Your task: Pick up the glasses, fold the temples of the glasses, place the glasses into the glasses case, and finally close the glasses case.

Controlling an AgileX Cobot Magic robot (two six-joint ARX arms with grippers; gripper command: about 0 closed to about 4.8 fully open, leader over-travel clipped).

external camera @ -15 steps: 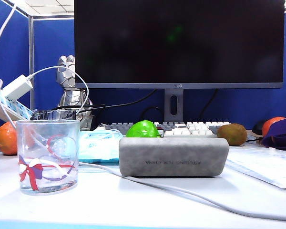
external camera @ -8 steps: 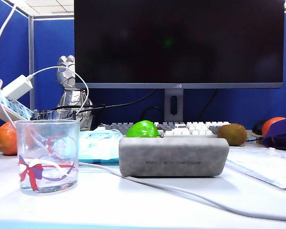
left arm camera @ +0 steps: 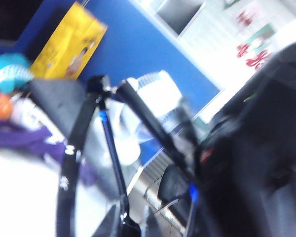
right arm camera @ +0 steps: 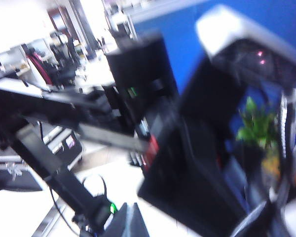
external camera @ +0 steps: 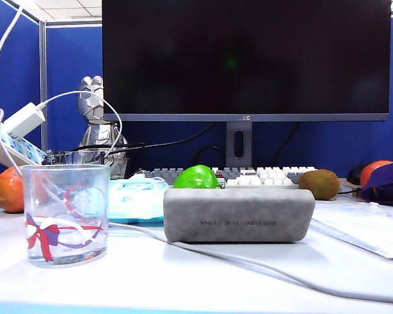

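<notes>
Nothing on the desk has shifted since the earlier exterior frames; every object sits where it did. The big dark monitor (external camera: 245, 59) fills the back of the exterior view on its stand, with a pale keyboard (external camera: 249, 175) at its foot. In front, the glasses case (external camera: 238, 214) lies closed on the white table (external camera: 183, 281), lengthwise across the view, its small dark lettering facing the camera upside down. To its left stands a clear tumbler (external camera: 66, 213) printed with a red ribbon, and between the two, further back, lies a pale blue packet (external camera: 137, 198). A green fruit (external camera: 196, 176) sits just behind the case, a brown one (external camera: 319, 184) behind its right end. A white cable (external camera: 249, 263) runs under the case's front edge across the table. Neither arm shows in the exterior view. In the blurred left wrist view, the glasses (left arm camera: 96, 148) hang up in the air, and the left gripper (left arm camera: 187, 168) appears clamped on one of the temples (left arm camera: 148, 123), with the other thin black arm crossing beside it. The right wrist view is badly smeared; the right gripper (right arm camera: 274, 212) is barely visible at the frame's bottom edge, closed, and what it touches cannot be told.
</notes>
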